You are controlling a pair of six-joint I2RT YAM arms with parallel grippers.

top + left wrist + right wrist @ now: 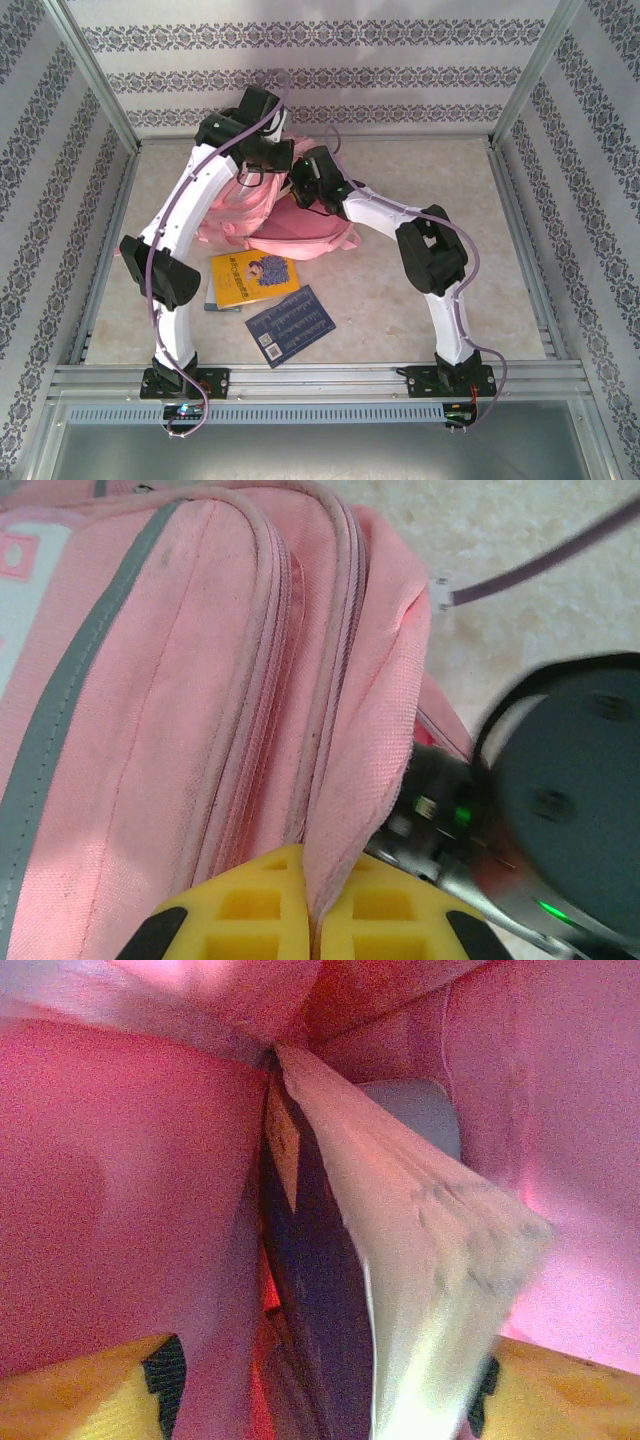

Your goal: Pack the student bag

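Bag (300, 235) sat upper-centre in the top view, both arms over it. Left gripper (312, 905) was pinched tight on the bag's opening edge. If it slipped, the mouth could flop onto the book (320, 1300). Right gripper (325, 1390) straddled that book, jaws wide; clamped or not, couldn't tell. Right wrist view looked inside the bag; top view gave the yellow book (252, 278) and blue book (290, 325) lower centre.

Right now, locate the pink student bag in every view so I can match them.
Top external: student bag at centre, under both wrists.
Left wrist: bag across left and centre, a flap pinched by the left gripper.
Right wrist: pink bag fabric on all sides, apparently its inside.
Shared landmark: right arm's dark wrist at the bag's mouth, top and left-wrist views.
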